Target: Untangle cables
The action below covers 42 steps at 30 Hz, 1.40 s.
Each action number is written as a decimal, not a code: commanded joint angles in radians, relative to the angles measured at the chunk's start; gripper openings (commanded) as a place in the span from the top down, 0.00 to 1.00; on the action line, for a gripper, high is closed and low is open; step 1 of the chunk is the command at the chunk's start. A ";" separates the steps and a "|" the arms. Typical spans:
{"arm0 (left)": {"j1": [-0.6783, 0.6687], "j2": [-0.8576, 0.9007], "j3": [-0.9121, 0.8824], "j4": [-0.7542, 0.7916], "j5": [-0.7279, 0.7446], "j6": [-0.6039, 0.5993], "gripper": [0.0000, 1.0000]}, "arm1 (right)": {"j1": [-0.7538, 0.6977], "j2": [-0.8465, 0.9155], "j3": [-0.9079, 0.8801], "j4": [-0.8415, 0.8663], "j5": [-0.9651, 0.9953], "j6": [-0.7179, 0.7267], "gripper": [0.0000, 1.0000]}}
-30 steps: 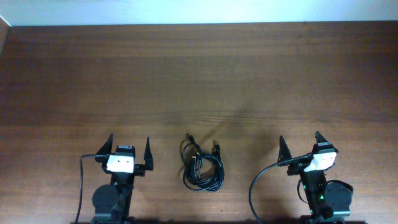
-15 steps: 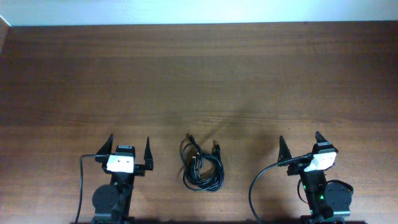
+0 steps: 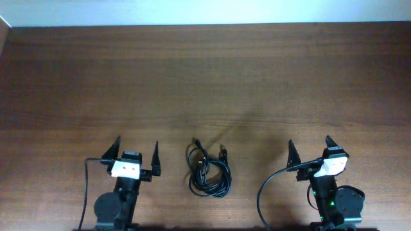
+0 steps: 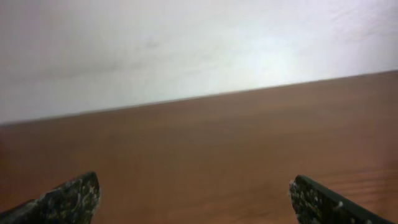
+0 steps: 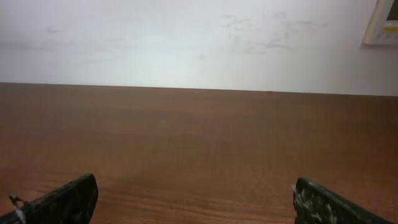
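The cables (image 3: 207, 169) are thin black cords coiled in one tangled bundle on the wooden table (image 3: 205, 83), near the front edge between the two arms. A few plug ends stick out at the top of the bundle. My left gripper (image 3: 136, 146) is open and empty, to the left of the bundle. My right gripper (image 3: 309, 145) is open and empty, further off to its right. The left wrist view shows my left gripper's spread fingertips (image 4: 193, 196) over bare wood. The right wrist view shows my right gripper's (image 5: 196, 196) likewise. The cables are out of both wrist views.
A thicker black robot wire (image 3: 266, 192) loops beside the right arm base, and another (image 3: 86, 186) runs down beside the left arm. A pale wall (image 5: 199, 43) rises behind the table's far edge.
My left gripper has shifted slightly to the right and forward. The right arm and the cables have not moved.
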State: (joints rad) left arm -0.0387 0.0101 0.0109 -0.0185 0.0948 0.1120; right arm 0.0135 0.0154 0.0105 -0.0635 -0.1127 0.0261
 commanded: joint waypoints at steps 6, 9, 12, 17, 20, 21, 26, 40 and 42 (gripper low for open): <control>0.005 -0.003 0.056 -0.085 0.164 -0.021 0.01 | -0.007 -0.008 -0.005 -0.008 0.016 0.005 0.01; 0.005 0.013 0.117 -0.183 0.164 -0.021 0.01 | -0.007 -0.008 -0.005 -0.008 0.016 0.005 0.01; 0.004 0.077 0.150 -0.197 0.172 -0.021 0.01 | -0.007 -0.008 -0.005 -0.008 0.016 0.005 0.01; 0.004 0.306 0.266 -0.238 0.292 0.048 0.01 | -0.007 -0.008 -0.005 -0.008 0.016 0.005 0.01; 0.000 0.481 0.330 -0.240 0.400 0.100 0.01 | -0.007 -0.008 -0.005 -0.008 0.016 0.005 0.01; -0.010 0.560 0.380 -0.269 0.399 0.104 0.01 | -0.007 -0.008 -0.005 -0.008 0.016 0.005 0.01; -0.071 0.788 0.628 -0.458 0.397 0.103 0.01 | -0.007 -0.008 -0.005 -0.008 0.016 0.005 0.01; -0.352 1.436 1.099 -0.989 0.026 0.182 0.01 | -0.007 -0.008 -0.005 -0.008 0.016 0.005 0.01; -0.351 1.471 1.099 -0.962 -0.050 0.181 0.01 | -0.007 -0.008 -0.005 -0.008 0.016 0.005 0.01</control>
State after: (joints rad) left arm -0.3878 1.4395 1.0916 -1.0046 0.1810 0.2741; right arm 0.0135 0.0147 0.0105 -0.0658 -0.1020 0.0269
